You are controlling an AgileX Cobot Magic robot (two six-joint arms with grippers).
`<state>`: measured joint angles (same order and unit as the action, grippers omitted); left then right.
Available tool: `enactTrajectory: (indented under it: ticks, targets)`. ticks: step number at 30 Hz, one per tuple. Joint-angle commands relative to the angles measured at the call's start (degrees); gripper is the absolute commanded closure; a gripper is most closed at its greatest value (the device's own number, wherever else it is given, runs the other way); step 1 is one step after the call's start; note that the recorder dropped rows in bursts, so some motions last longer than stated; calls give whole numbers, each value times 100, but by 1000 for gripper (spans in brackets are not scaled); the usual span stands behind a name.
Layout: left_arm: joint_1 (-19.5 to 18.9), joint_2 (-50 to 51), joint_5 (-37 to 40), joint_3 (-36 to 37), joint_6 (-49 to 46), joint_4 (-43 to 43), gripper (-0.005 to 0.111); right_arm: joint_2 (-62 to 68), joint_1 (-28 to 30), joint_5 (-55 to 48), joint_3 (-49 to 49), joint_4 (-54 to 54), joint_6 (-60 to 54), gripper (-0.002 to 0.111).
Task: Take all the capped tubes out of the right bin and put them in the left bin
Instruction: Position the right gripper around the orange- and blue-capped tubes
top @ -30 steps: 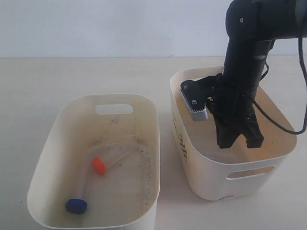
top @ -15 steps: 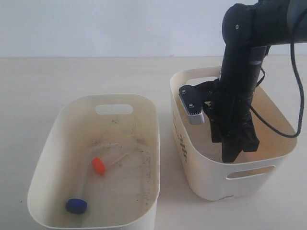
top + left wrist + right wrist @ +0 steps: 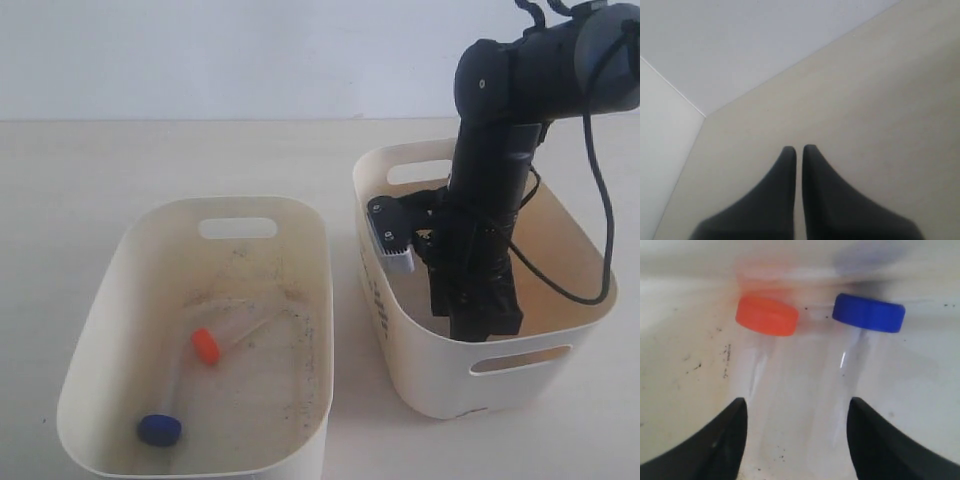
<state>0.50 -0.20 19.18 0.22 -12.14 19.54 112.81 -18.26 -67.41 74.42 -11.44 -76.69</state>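
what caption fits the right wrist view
Open jaws over orange-capped tube and blue-capped tube, side by side in a bin

A pale beige table (image 3: 150, 160) fills most of the exterior view, matte and plain. Behind it rises a bare wall (image 3: 250, 50), white with a cool bluish cast, meeting the tabletop along one straight line. In the left wrist view a paler cream panel (image 3: 660, 140) borders the table (what it is cannot be told). The light is soft and even, with faint shadows.
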Motion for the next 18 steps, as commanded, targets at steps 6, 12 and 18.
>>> enactTrajectory:
  ticks: [6,12,18]
  targets:
    - [6,20,-28,-22,7,-16,103,-8,0,715,-198,-139,134,51]
    - [6,20,-28,-22,7,-16,103,-8,0,744,-198,-128,134,51]
    - [6,20,-28,-22,7,-16,103,-8,0,656,-198,-12,136,51]
